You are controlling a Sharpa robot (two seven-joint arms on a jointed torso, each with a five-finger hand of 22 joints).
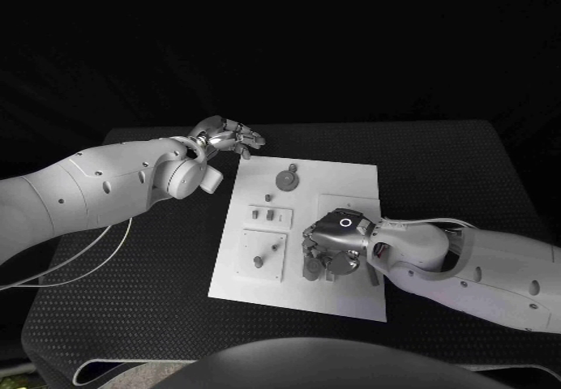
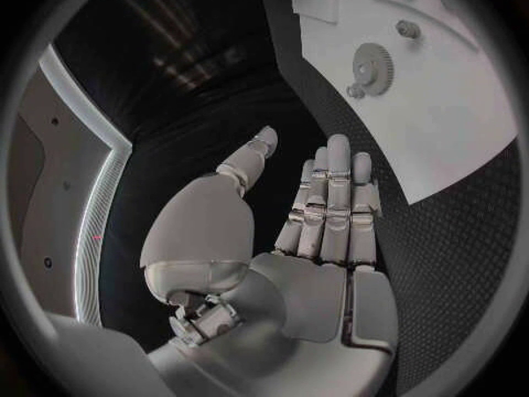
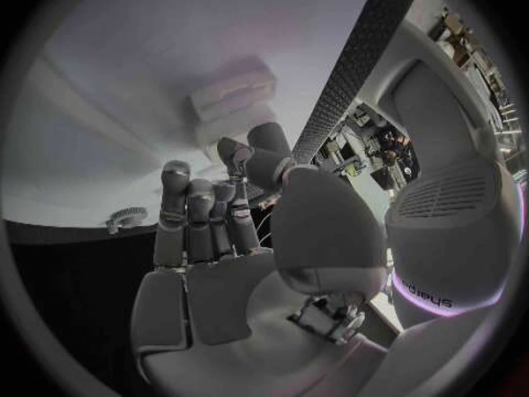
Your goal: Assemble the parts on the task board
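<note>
Left arm reaching in across the black counter (image 1: 468,162) to the far left corner of the task board (image 1: 351,182), left hand (image 1: 229,134) poised just off that corner, above the counter and not on the board. Fingers (image 2: 331,203) of that hand extended side by side in the left wrist view, thumb apart from them, palm bare, nothing held and nothing touched. Right arm stretched from the near right over the board, right hand (image 1: 333,243) low above the board's near middle, palm turned down toward it. Fingers (image 3: 198,212) of the right hand bent partway with the thumb curled close against them in the right wrist view; whether something small is pinched there cannot be told. White task board flat in the middle of the counter, raised square blocks on its surface. Grey gear (image 1: 286,177) flat on the board near its far edge, well apart from the right hand and nearer the left; same gear (image 2: 373,67) plain with its teeth in the left wrist view. Small grey pegs (image 1: 270,215) upright left of the right hand, another peg (image 1: 259,261) on the near left block.
</note>
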